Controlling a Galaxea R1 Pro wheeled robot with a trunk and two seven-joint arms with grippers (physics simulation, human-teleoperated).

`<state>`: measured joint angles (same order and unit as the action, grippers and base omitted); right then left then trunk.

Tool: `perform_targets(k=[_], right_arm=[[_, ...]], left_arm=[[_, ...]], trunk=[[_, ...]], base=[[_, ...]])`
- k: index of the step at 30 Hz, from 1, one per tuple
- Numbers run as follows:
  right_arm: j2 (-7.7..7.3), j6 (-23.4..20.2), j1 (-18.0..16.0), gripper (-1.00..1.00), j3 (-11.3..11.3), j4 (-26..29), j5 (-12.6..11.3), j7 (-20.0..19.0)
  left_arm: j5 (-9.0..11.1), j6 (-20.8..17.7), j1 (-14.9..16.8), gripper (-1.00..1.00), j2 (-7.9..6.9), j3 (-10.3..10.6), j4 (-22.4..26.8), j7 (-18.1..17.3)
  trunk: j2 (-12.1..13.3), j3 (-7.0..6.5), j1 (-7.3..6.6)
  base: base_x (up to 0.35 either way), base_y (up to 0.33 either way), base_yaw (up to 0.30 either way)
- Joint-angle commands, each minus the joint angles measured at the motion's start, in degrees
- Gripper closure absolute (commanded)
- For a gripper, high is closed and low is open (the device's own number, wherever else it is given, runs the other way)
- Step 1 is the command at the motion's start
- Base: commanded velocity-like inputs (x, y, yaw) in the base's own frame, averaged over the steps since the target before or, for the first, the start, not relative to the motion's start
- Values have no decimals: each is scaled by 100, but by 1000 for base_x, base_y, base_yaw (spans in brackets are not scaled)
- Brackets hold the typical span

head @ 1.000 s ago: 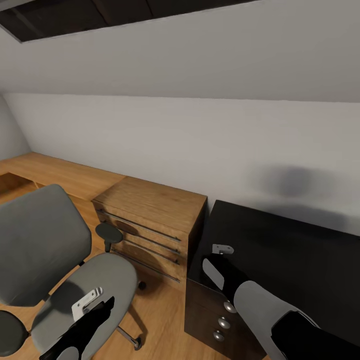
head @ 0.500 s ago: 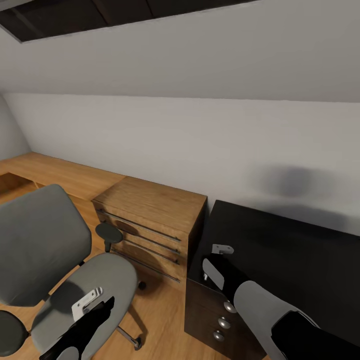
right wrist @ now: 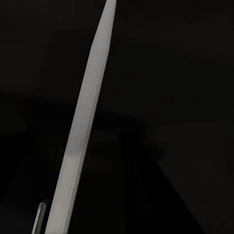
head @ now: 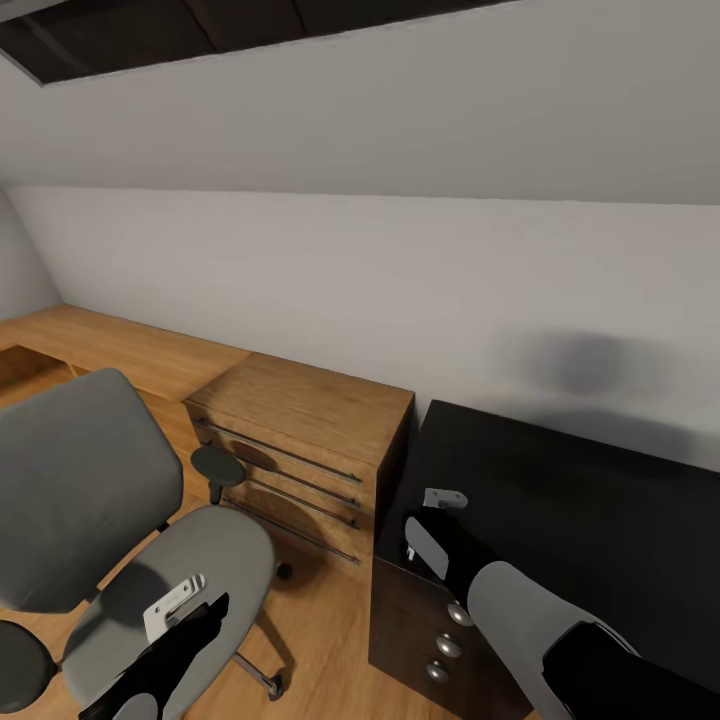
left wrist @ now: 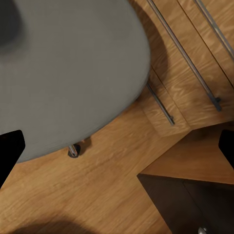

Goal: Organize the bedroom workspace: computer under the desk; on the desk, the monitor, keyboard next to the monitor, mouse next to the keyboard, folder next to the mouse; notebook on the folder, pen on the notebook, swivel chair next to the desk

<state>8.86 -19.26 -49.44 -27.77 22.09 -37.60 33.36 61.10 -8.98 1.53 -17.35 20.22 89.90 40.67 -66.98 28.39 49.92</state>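
Two arms show in the head view. Left tool (head: 180,605) hangs over the grey seat of the swivel chair (head: 100,500); right tool (head: 432,510) sits over the near corner of the black worktop (head: 560,510), beside the wooden chest of drawers (head: 310,440). Left wrist view: black fingertips (left wrist: 10,148) stand wide apart at opposite edges, chair seat and wooden floor (left wrist: 97,185) between them. Right wrist view: slim white pen (right wrist: 87,122) runs close along the view against dark worktop; whether the right tool grips it, cannot tell
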Motion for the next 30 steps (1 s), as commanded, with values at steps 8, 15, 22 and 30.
perform_targets(k=[8,15,22,30], right_arm=[[-8,-89,-4,100,-44,-268,-32,29],[-5,-189,-4,100,-45,-255,-49,22],[-7,-592,-4,100,-37,-115,-76,21],[-8,-673,-4,100,-36,-83,-74,21]], left_arm=[[16,-18,5,-100,-5,8,10,38],[16,-17,5,-100,-5,8,10,38],[17,-16,5,-100,-5,8,10,38],[20,-16,5,-100,-5,8,10,38]], trunk=[[-3,7,1],[-3,7,1],[-3,7,1],[-3,7,1]], base=[[0,0,0],[0,0,0],[0,0,0],[0,0,0]])
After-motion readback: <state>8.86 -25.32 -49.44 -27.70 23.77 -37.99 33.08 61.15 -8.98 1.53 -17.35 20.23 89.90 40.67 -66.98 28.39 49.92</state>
